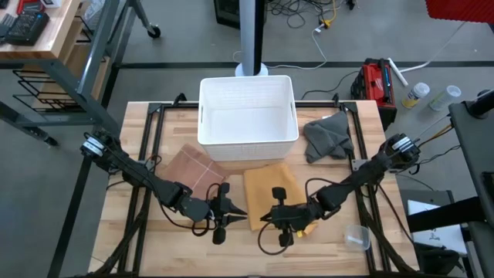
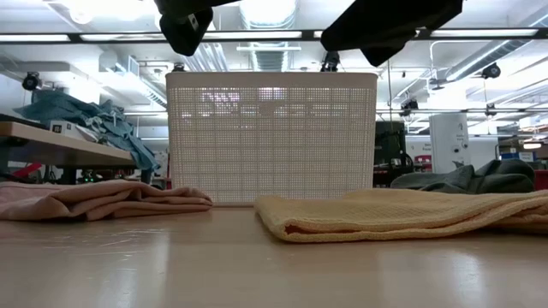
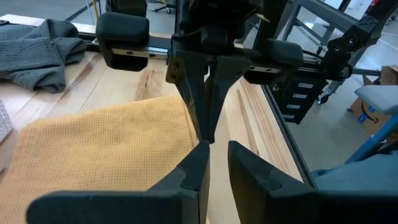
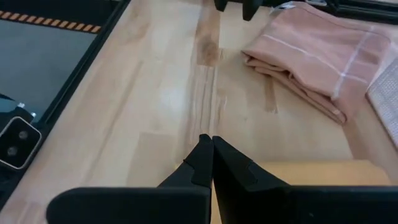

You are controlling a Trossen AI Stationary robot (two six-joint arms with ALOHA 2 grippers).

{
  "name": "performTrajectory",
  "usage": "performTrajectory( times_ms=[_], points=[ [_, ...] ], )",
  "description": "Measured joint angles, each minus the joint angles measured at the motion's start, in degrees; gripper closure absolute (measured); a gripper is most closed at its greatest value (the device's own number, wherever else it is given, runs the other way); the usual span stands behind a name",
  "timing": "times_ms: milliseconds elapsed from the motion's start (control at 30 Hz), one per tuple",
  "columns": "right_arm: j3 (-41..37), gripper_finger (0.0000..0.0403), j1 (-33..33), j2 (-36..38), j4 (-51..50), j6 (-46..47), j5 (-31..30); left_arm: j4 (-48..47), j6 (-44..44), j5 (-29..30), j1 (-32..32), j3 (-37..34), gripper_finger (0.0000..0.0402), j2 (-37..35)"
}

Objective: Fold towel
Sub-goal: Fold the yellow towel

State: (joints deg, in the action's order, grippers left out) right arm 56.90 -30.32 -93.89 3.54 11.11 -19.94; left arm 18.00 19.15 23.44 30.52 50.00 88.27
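The yellow towel [image 1: 272,193] is laid folded and flat on the wooden table [image 1: 139,239], just in front of the white basket [image 1: 248,109], toward the table's near edge. Its basket-side edge lies close to the basket's front wall. The left gripper [image 1: 236,208] is positioned at the towel's left edge, above the bare wood just beside it; its fingers are seen nearly closed with a slim gap between them, and nothing is held. The right gripper [image 1: 268,217] is held over the towel's near corner, pointing toward the left gripper, with the two tips close together. Its fingers [image 4: 208,155] are pressed together at the tips, and no cloth is seen gripped between them.

A pink towel [image 1: 194,168] is folded in front of the basket's left corner, just beside the yellow towel. A grey towel [image 1: 327,136] is crumpled to the right of the basket.
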Motion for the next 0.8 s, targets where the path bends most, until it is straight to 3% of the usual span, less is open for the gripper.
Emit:
performTrajectory(
  times_ms=[167, 333, 467, 633, 800],
  points=[
    [-0.02, 0.0403, 1.14, -1.13, -2.19, -6.22, 0.91, 0.00, 0.01, 0.00, 0.00, 0.00, 0.0352, 0.00],
    [0.22, 0.0403, 1.22, -1.57, -3.96, -6.22, 0.86, -0.02, 0.00, 0.00, 0.00, 0.00, 0.0351, -0.01],
    [0.22, 0.0403, 1.35, -1.57, -4.58, -16.34, 0.86, -0.02, 0.23, -1.09, 0.00, 0.00, 0.0351, -0.03],
    [0.24, 0.0403, 1.37, -1.57, -4.54, -26.22, 0.85, 9.20, 14.35, -22.43, 0.10, -0.13, 0.0351, -2.49],
    [0.71, 0.0403, 1.35, -1.57, -4.55, -31.25, 0.87, 21.13, 18.23, -29.00, 0.10, -0.17, 0.0351, -2.40]
  ],
)
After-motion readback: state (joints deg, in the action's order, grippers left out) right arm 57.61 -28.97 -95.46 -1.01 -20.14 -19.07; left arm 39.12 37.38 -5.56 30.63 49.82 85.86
